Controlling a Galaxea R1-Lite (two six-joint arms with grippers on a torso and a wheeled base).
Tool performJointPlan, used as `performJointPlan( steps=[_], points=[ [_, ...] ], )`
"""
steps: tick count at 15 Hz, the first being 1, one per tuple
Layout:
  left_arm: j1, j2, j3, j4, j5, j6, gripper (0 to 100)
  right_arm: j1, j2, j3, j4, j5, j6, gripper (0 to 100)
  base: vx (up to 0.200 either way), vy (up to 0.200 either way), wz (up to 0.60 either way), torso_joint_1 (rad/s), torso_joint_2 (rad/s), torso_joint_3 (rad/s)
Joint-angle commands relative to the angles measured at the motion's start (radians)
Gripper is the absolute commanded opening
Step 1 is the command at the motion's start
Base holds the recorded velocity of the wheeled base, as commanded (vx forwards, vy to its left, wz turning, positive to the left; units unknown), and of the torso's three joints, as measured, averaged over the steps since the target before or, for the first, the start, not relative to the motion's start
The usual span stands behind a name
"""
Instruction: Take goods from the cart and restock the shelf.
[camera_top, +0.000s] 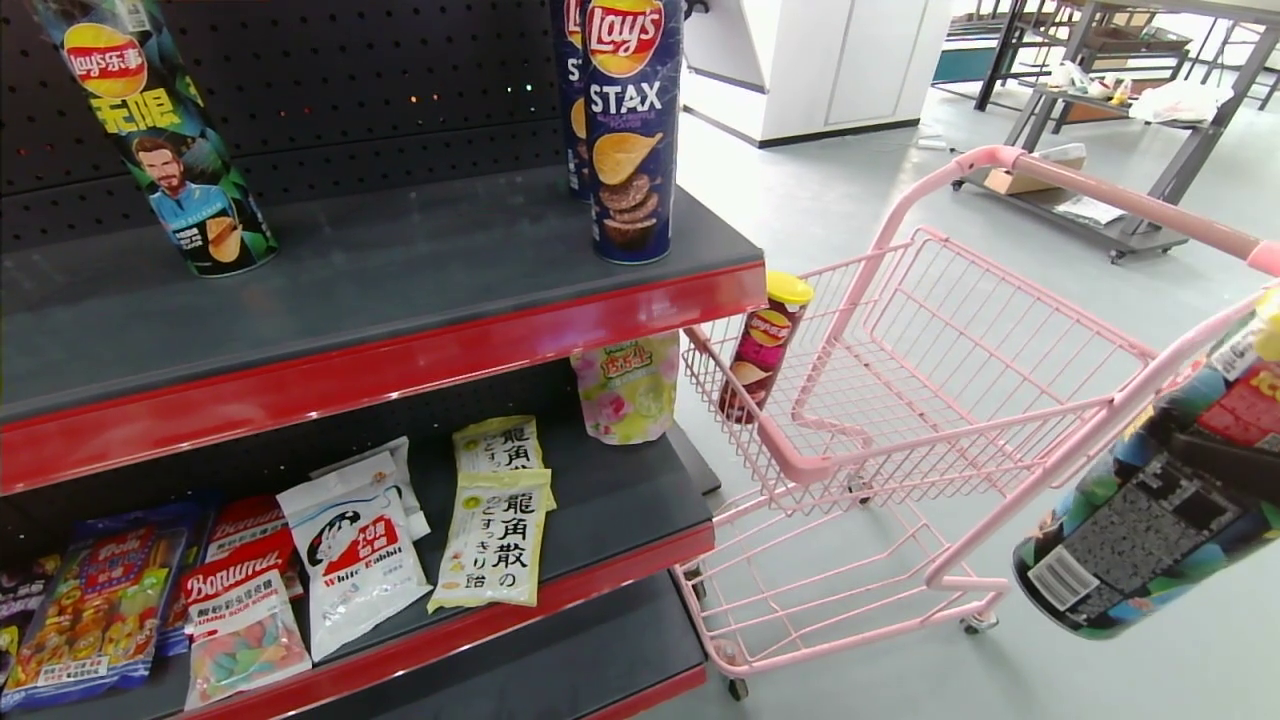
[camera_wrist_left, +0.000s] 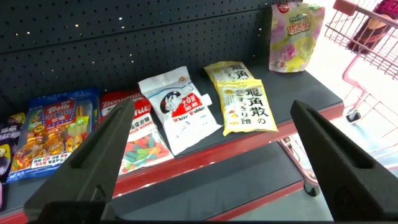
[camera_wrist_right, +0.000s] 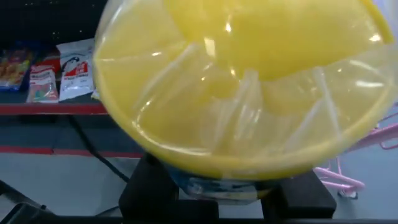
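A pink cart stands right of the shelf, and a maroon chip can with a yellow lid leans in its near-left corner. My right gripper is shut on a dark, multicoloured chip can, held tilted in the air at the cart's right side, beside its handle. In the right wrist view that can's yellow lid is close up, with the right gripper clamped on the can's body. My left gripper hangs open over the lower shelf, holding nothing.
The upper shelf carries a blue chip can at its right end and a dark green one at its left, with bare board between. Candy bags lie on the lower shelf. Tables and a trolley stand far behind.
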Motion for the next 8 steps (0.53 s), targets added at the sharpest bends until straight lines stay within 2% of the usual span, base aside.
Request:
performJointPlan(
  steps=[1,5,8],
  points=[
    [0.000,0.001,0.000,-0.001,0.000,0.000,100,0.104,-0.006,0.002,-0.006,0.024,-0.005,0,0.000,0.000,0.00,0.000,0.00,0.000],
    [0.000,0.001,0.000,-0.001,0.000,0.001,100,0.115,0.044,0.024,-0.008,-0.016,-0.093,0,0.000,0.000,0.00,0.000,0.00,0.000],
    [0.000,0.001,0.000,-0.001,-0.001,0.001,100,0.118,0.035,0.024,-0.008,-0.013,-0.094,0,0.000,0.000,0.00,0.017,-0.06,-0.045]
  ],
)
